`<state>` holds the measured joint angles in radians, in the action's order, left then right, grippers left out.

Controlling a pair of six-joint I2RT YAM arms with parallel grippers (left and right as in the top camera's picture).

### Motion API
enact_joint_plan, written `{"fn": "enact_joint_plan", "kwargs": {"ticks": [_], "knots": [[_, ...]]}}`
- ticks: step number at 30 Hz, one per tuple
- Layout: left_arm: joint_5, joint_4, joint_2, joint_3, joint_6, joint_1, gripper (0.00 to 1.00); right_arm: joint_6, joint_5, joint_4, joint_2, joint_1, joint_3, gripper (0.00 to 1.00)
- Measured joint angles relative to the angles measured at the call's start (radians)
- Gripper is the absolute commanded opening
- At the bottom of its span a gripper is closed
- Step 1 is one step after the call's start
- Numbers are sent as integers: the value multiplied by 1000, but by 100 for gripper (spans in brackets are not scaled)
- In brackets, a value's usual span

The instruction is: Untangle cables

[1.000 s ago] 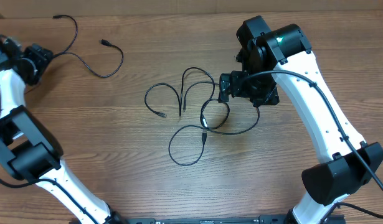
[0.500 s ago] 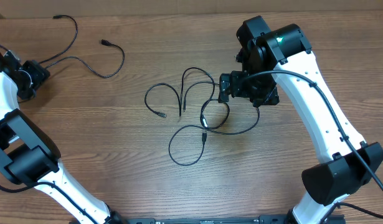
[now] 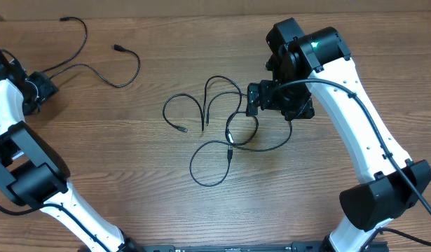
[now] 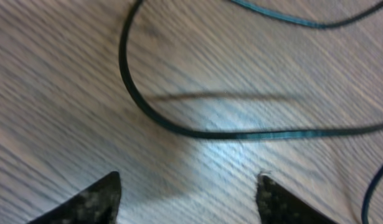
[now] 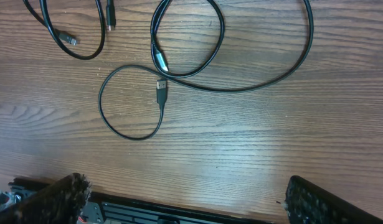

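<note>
Brown wooden bench (image 3: pixel 131 161) carries thin black looped cables (image 3: pixel 229 138) in the middle of the overhead view. They cross over each other and their small plug ends lie flat. One more thin black cable (image 3: pixel 137 64) lies by itself at the upper left. The black left claw (image 3: pixel 43 87) is at the left edge, near that cable. Its fingers (image 4: pixel 98 199) are wide apart and hold nothing. The black right claw (image 3: pixel 251 98) hovers at the right side of the loops, also wide, holding nothing.
</note>
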<state>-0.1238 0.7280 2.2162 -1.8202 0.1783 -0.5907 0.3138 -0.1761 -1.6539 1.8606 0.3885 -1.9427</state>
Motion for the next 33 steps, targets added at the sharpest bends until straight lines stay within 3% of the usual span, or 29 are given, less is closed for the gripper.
{"fn": "enact_joint_plan", "kwargs": {"ticks": [8, 15, 21, 28, 33], "knots": [[-23, -208, 34, 3, 8, 0, 70, 0, -16, -31, 0, 0, 0, 100], [-122, -264, 38, -68, 29, 0, 80, 1, -52, -41, 0, 0, 0, 100], [-147, -142, 39, -194, 56, 0, 100, 1, -60, 2, 0, 0, 0, 100], [-374, 142, 43, -202, 73, 7, 100, 3, -63, 122, 0, 0, 0, 100], [-542, 311, 44, -202, -31, 97, 100, 63, -26, 198, 0, 0, 0, 100]]}}
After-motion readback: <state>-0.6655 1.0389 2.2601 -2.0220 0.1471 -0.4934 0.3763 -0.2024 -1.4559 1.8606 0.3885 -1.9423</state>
